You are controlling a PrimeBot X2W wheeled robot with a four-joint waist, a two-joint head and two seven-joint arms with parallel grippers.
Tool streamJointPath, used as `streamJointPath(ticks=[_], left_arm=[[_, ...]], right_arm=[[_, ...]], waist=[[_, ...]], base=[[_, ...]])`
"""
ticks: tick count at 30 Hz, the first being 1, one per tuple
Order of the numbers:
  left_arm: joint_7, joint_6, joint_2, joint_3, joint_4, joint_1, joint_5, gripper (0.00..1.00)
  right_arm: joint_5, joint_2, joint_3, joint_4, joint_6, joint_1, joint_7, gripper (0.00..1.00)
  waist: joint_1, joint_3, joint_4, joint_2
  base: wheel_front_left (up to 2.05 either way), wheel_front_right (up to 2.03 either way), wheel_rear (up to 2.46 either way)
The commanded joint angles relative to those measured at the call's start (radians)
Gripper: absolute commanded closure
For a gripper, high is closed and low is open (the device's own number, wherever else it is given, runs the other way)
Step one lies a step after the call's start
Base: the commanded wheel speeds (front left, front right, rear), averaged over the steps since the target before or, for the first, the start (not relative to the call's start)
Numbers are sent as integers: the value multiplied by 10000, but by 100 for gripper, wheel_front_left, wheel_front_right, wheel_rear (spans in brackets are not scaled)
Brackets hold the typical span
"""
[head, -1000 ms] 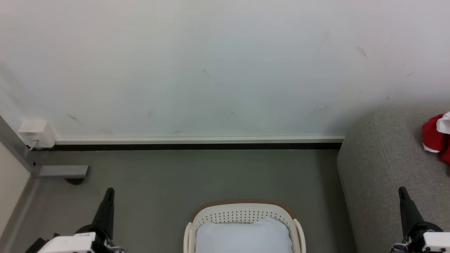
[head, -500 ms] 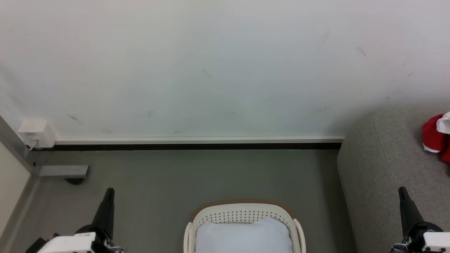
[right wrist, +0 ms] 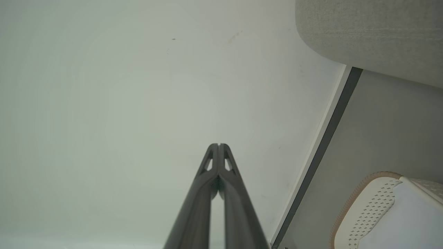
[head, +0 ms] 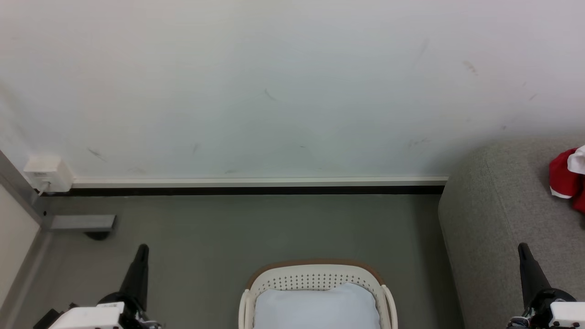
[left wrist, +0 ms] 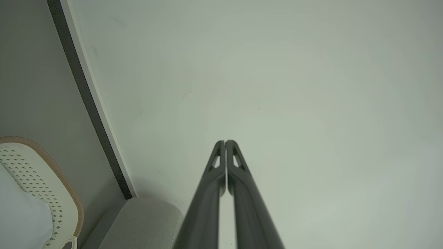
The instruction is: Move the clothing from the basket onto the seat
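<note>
Nearest the camera, the left gripper (left wrist: 225, 141) stands at the lower left of the head view and the right gripper (right wrist: 219, 144) at the lower right, both pointing up and holding nothing. In each wrist view the two dark fingers are pressed together at the tips.

Between them, at the bottom middle, sits the oval cream laundry basket (head: 315, 270) with its perforated wall and brown rim. A pale blue-white pad (head: 317, 306) lies inside it; no red fabric shows in the part of the basket that is in view.

The grey floor (head: 274, 224) runs back from the basket. To the right rises the light grey upholstered seat (head: 493, 214), its rounded corner near the wall. The red clothing (head: 563, 179) with white trim lies on top of the seat at the right edge of the head view, cut off there, so how much lies there is hard to say.

Farthest back, a pale skirting board (head: 256, 182) over a dark strip meets the scuffed white wall (head: 274, 91). A small white wall box (head: 48, 173) sits at the far left, with a grey metal bar (head: 82, 222) on the floor below it.
</note>
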Motion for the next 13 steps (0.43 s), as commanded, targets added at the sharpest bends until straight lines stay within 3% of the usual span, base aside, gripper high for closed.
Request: streamJointPath(ticks=[1, 13], left_arm=[[40, -49, 24, 16, -31, -84, -131, 100], [40, -49, 24, 16, -32, -83, -131, 100]], right_arm=[[11, -80, -39, -55, -21, -123, 30, 100], [11, -80, -39, -55, -21, -123, 30, 100]], waist=[[0, 0, 0, -1], [0, 0, 0, -1]], base=[[0, 0, 0], [0, 0, 0]])
